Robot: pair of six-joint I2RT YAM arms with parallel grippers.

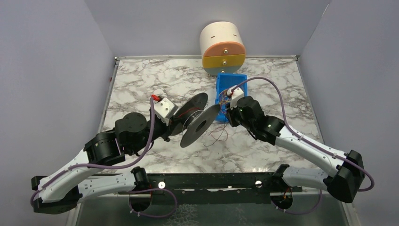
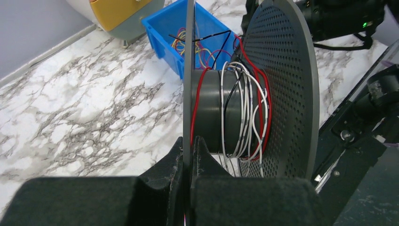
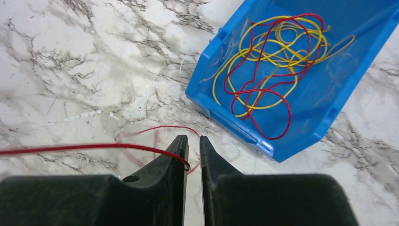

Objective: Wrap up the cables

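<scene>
Marble table (image 3: 70, 56); blue bin (image 3: 329, 94) holds cables (image 3: 263, 101).

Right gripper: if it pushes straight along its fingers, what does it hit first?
Probably the marble tabletop. The right gripper pinches a red wire whose slack loops just ahead, so it would brush that first. The blue bin sits slightly right of the line. Depth is unclear, so its corner might be clipped.

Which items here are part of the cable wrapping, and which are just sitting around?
In use: spool, its flange pinched in the left gripper; red wire, in the right gripper; blue bin of loose wires.
Lying about: round drawer unit at the back.
</scene>
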